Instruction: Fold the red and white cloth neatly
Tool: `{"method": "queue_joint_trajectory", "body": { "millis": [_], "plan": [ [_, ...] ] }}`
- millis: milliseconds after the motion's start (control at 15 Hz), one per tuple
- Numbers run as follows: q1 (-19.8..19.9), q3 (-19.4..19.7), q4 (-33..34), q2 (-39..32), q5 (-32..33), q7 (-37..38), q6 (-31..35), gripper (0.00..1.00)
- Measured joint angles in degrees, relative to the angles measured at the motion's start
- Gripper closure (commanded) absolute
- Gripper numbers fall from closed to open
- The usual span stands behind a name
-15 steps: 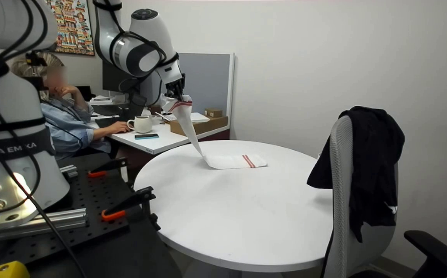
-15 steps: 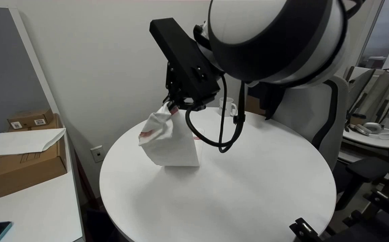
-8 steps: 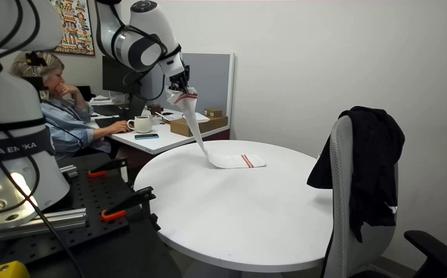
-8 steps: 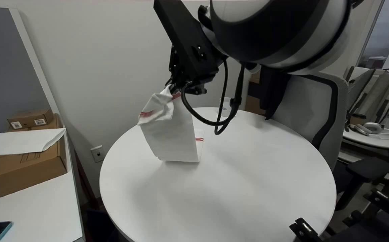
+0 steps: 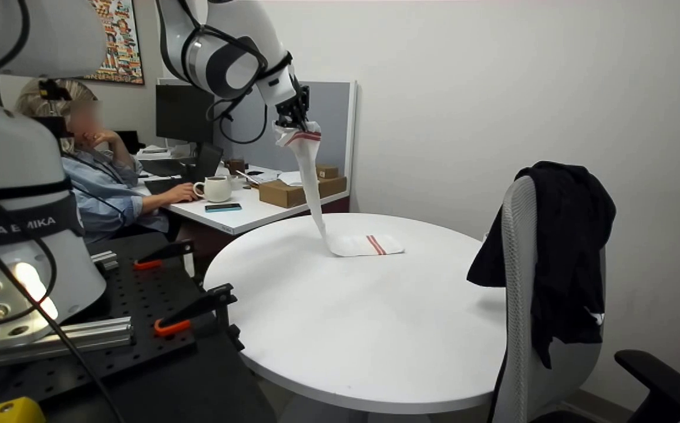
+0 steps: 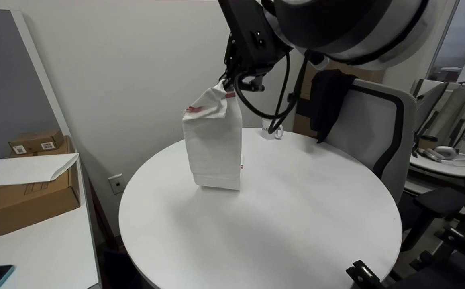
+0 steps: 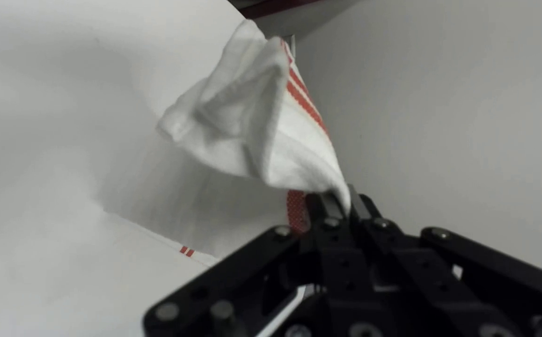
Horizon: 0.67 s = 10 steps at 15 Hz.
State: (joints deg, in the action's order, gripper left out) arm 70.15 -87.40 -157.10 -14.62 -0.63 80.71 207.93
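Note:
The white cloth with red stripes [image 5: 312, 182] hangs from my gripper [image 5: 300, 126] down to the round white table [image 5: 363, 329]. Its lower end lies flat on the table with a pair of red stripes showing. In an exterior view, the cloth [image 6: 214, 146] hangs as a broad sheet below my gripper [image 6: 226, 83], with a crumpled flap at the top. In the wrist view, my gripper [image 7: 343, 199] is shut on the striped end of the cloth [image 7: 238, 117], and a loose fold sticks out past the fingertips. The hanging sheet hides much of the lying part in an exterior view.
A chair with a dark garment [image 5: 569, 252] stands at the table's edge. A white mug [image 6: 272, 129] stands on the table's far side. A desk beside the table bears a cardboard box [image 5: 281, 192], a mug [image 5: 216, 189] and a phone [image 5: 222, 207]. A person [image 5: 99, 176] sits there.
My gripper has risen and moved to the right in both exterior views, still holding the cloth. The hanging part is steeper and longer, and less cloth lies on the table.

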Motion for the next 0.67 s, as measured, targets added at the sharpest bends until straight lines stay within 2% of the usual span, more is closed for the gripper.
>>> {"method": "queue_joint_trajectory", "body": {
  "millis": [667],
  "plan": [
    [23.9, -25.3, 0.0, -0.4, 1.1, -6.3, 0.4, 0.99]
  ]
}}
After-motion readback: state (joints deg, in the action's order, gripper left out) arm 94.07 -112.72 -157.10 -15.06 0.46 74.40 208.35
